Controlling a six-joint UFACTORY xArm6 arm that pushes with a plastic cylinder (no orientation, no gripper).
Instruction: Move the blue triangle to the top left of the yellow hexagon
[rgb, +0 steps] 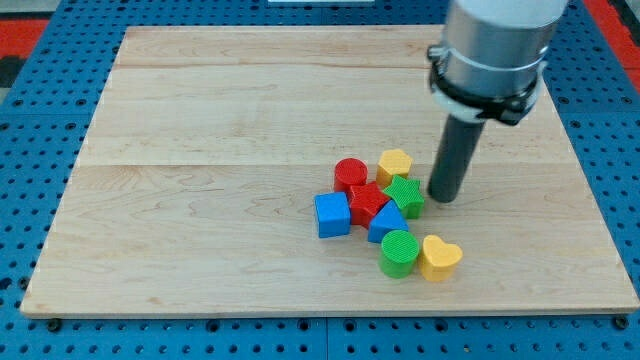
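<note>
The blue triangle (386, 223) lies in a tight cluster right of the board's middle, below the green star (405, 194) and above the green cylinder (399, 252). The yellow hexagon (394, 163) sits at the top of the cluster, next to the red cylinder (350, 174). My tip (443, 196) rests on the board just to the right of the green star, right and below the yellow hexagon, up and to the right of the blue triangle.
A red star-like block (367, 202) and a blue cube (332, 214) lie to the left of the triangle. A yellow heart (439, 257) sits at the cluster's lower right. The wooden board (200, 150) lies on a blue pegboard.
</note>
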